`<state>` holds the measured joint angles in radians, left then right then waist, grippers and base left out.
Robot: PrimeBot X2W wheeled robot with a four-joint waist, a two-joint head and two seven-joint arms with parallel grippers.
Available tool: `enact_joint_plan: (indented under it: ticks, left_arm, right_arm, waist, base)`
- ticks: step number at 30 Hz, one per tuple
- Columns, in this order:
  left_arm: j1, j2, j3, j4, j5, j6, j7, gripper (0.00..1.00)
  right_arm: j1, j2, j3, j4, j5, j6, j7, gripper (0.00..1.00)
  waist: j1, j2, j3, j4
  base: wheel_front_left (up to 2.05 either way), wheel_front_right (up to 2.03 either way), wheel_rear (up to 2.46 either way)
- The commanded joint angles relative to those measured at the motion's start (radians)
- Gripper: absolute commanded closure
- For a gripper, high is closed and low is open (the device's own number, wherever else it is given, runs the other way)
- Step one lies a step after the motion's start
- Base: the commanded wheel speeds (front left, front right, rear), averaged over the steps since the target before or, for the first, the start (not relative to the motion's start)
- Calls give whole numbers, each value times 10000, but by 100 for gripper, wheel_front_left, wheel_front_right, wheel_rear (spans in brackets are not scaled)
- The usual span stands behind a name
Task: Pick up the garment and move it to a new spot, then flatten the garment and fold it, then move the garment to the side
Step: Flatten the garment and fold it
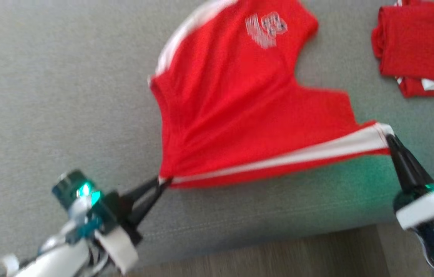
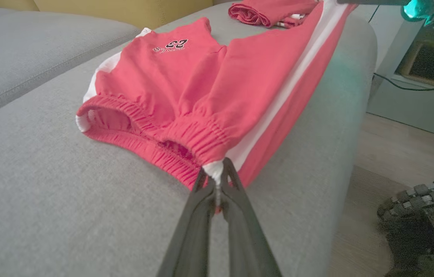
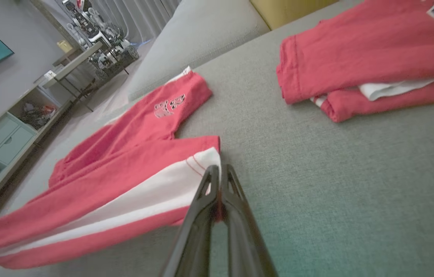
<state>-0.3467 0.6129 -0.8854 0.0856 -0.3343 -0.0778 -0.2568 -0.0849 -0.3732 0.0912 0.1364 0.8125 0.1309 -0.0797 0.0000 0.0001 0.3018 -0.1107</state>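
Observation:
The garment (image 1: 240, 107) is a pair of red shorts with white side stripes and a pale logo, spread on a grey sofa cushion (image 1: 47, 96). My left gripper (image 1: 163, 181) is shut on the waistband corner at the stripe's end, seen close in the left wrist view (image 2: 217, 175). My right gripper (image 1: 389, 137) is shut on the hem corner of the same leg, also seen in the right wrist view (image 3: 218, 173). The striped edge between the two grips is pulled taut and lifted a little off the cushion. The far leg with the logo (image 3: 168, 105) lies flat.
A folded red garment (image 1: 420, 50) with a white edge lies at the cushion's far right. The cushion's front edge (image 1: 278, 234) runs just below the grippers, with wooden floor beyond. Yellow back cushions (image 2: 124, 9) and a second grey seat (image 2: 28, 50) lie behind.

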Motion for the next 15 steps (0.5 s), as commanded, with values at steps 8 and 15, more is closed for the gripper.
enact_joint_plan:
  ticks: [8, 15]
  left_arm:
    - [779, 756, 1027, -1649, -361, 440, -49, 100]
    - [-404, -498, 1270, -1381, -1415, -2, -19, 100]
  right_arm:
    - [1768, 357, -2036, -3311, -675, -2, 1551, 100]
    - [-48, 1531, -3162, -3626, -2051, -2, 3428, 100]
  waist:
    - [0, -1, -484, 562]
    - [0, -1, -123, 1048]
  base:
    - [0, 0, 0]
    - [0, 0, 0]
